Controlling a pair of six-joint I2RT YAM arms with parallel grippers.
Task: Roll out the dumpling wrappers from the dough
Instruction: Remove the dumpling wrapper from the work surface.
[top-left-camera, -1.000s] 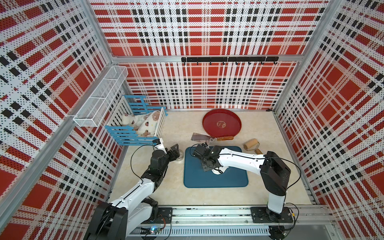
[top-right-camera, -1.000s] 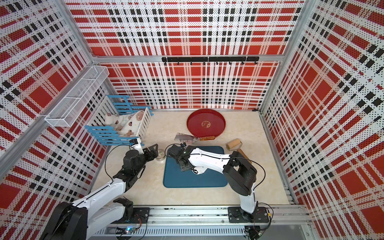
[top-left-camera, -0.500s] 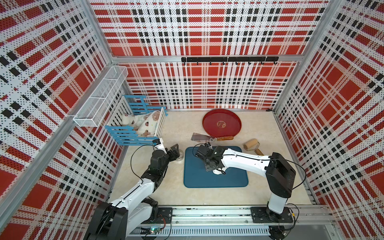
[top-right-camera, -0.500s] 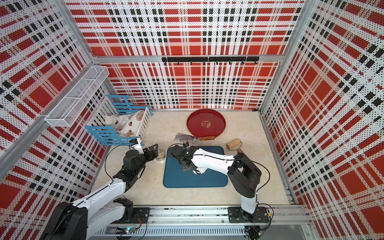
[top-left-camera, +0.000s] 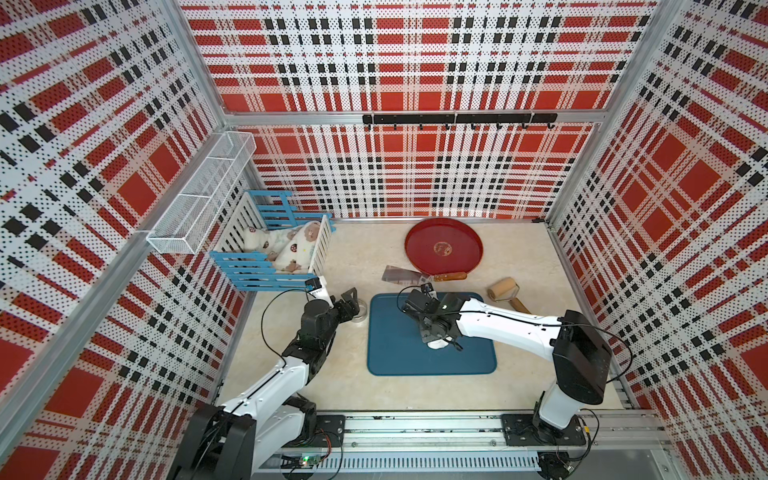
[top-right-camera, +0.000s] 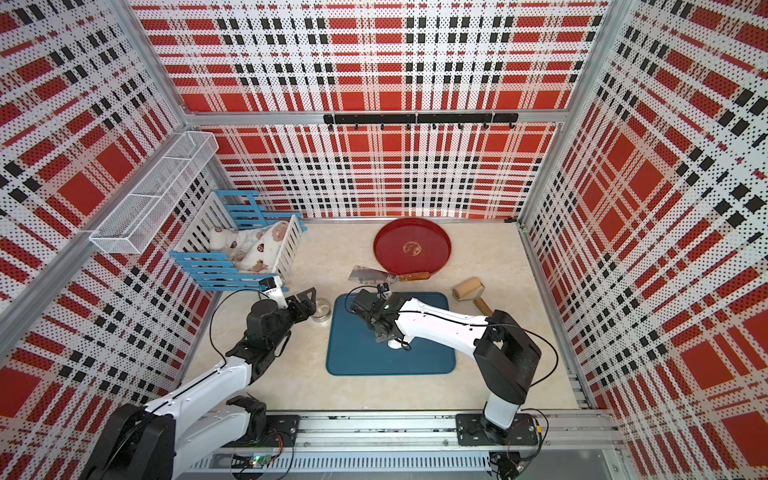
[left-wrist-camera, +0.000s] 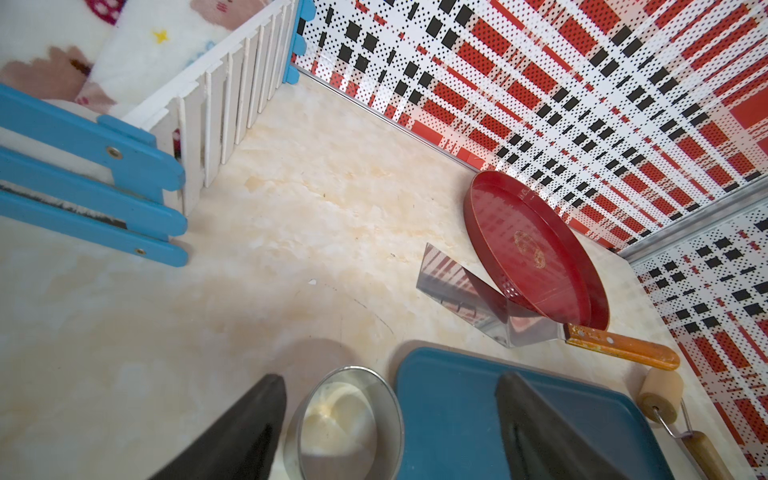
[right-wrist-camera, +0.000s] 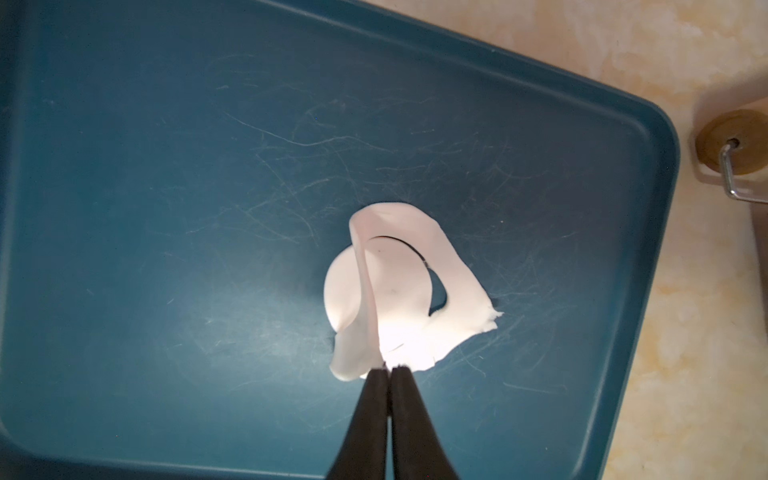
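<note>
Over the mat (right-wrist-camera: 166, 208), the right end effector (right-wrist-camera: 388, 370) is clenched on a thin edge of the dough (right-wrist-camera: 465, 299), lifted into a ragged loop with a round hole in it. Beneath that hole lies a wrapper (right-wrist-camera: 343, 291), flat, clean-edged and near the mat's middle. We read the pinch as a peeling move: gripping the trimming at its rim lets it come up without dragging the cut disc. One ragged tail of the dough touches the mat on the side toward the roller (right-wrist-camera: 719, 158), so we judge a gentle lift is needed or the disc may shift.

The left end effector (left-wrist-camera: 390, 376) hangs released, jaws spread wide and grasping nothing, above the steel cup (left-wrist-camera: 345, 424), which stands on the counter (left-wrist-camera: 291, 249) just beside the mat's left edge; there it is clear of the right arm's work.

Room is generous: bare mat surrounds the wrapper, apart from the raised rim. A scraper (top-left-camera: 405, 274) and red plate (top-left-camera: 444, 249) sit beyond the far edge, the roller off the far right corner, and we see open counter nearer the arms' bases in both top views.
</note>
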